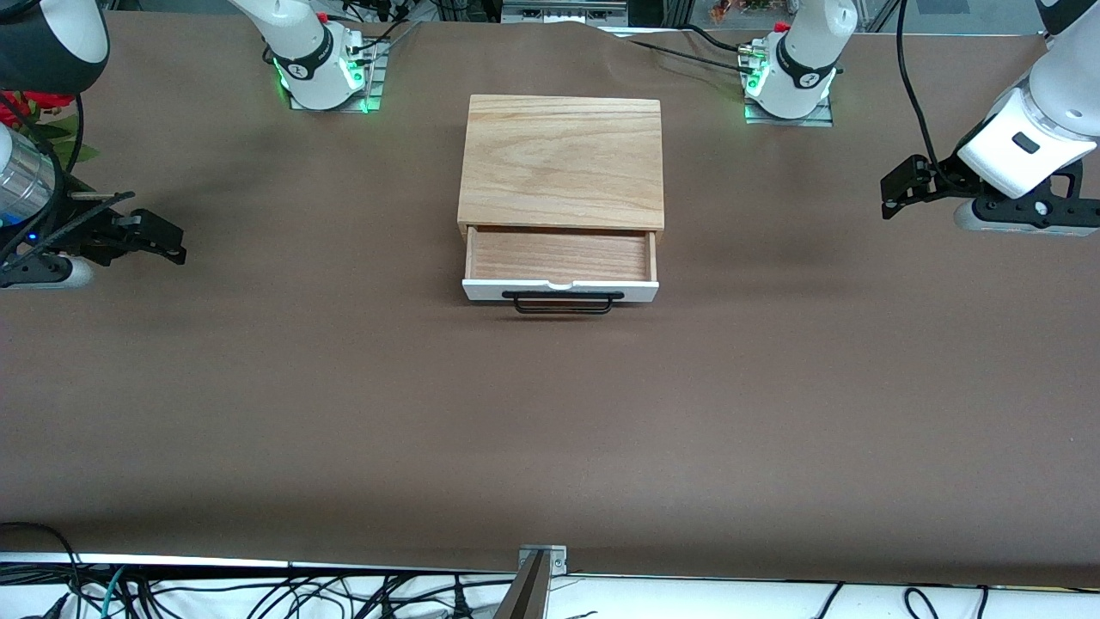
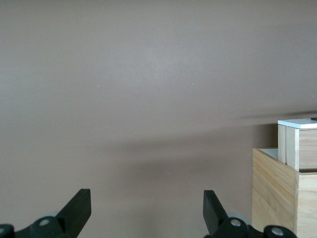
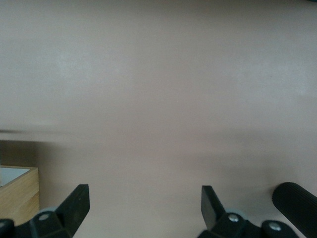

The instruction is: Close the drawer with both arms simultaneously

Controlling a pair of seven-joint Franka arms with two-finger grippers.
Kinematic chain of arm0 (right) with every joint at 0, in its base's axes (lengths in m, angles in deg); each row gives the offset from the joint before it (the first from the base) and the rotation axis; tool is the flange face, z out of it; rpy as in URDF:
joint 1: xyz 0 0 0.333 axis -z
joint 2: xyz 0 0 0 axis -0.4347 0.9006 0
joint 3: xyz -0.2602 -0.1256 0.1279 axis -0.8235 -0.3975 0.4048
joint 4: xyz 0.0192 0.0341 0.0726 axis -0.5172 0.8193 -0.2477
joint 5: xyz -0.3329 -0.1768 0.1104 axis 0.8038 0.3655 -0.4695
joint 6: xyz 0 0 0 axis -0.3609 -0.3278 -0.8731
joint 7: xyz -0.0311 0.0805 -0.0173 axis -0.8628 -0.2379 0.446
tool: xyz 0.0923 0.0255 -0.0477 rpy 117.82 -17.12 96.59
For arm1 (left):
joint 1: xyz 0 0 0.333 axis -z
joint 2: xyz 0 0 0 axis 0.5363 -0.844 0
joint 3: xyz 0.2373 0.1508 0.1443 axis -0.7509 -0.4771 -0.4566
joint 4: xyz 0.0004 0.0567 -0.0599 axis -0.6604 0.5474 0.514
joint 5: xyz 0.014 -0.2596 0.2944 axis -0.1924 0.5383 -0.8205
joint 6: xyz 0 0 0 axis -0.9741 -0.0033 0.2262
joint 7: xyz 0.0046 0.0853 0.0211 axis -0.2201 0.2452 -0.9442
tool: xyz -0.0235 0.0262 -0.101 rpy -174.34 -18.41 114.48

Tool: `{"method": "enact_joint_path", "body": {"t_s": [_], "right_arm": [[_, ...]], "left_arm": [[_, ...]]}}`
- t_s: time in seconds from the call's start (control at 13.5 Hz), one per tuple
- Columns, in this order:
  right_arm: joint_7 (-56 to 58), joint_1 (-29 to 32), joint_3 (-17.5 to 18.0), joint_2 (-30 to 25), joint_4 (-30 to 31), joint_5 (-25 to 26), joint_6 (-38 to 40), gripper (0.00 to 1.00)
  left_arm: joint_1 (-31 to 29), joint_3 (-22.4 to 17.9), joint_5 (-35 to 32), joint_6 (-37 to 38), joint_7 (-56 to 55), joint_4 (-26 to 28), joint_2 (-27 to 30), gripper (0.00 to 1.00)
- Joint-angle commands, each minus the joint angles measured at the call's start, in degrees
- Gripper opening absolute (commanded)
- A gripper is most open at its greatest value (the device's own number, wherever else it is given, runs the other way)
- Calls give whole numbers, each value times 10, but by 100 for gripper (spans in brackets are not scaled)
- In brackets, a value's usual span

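Observation:
The light oak box [image 1: 563, 159] stands mid-table. The drawer [image 1: 560, 258] is pulled out toward the front camera, with its white front panel [image 1: 640, 292] and black bar handle [image 1: 563, 303] leading; its tray looks empty. My left gripper [image 1: 894, 193] is open over bare table at the left arm's end, well apart from the box. My right gripper [image 1: 168, 241] is open over bare table at the right arm's end, also apart. In the left wrist view my gripper [image 2: 147, 208] is empty, with the box [image 2: 275, 193] and drawer front [image 2: 297, 122] at the edge. The right wrist view shows my gripper [image 3: 144, 203] empty and a box corner [image 3: 20, 193].
The brown table cover [image 1: 550, 430] spreads around the box. The arm bases [image 1: 322, 64] [image 1: 795, 73] stand along the table edge farthest from the front camera. Red flowers [image 1: 39, 103] sit at the right arm's end. A metal clamp [image 1: 541, 559] and cables lie at the nearest edge.

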Motion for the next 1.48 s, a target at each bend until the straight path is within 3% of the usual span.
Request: {"method": "enact_joint_path", "body": {"t_s": [0.0, 1.41], "right_arm": [[-7, 2, 0, 6, -14, -16, 3, 100], [0, 7, -2, 10, -20, -16, 3, 100]], "left_arm": [[-14, 6, 10, 8, -5, -8, -1, 100], [-14, 8, 27, 8, -5, -8, -4, 100]]}}
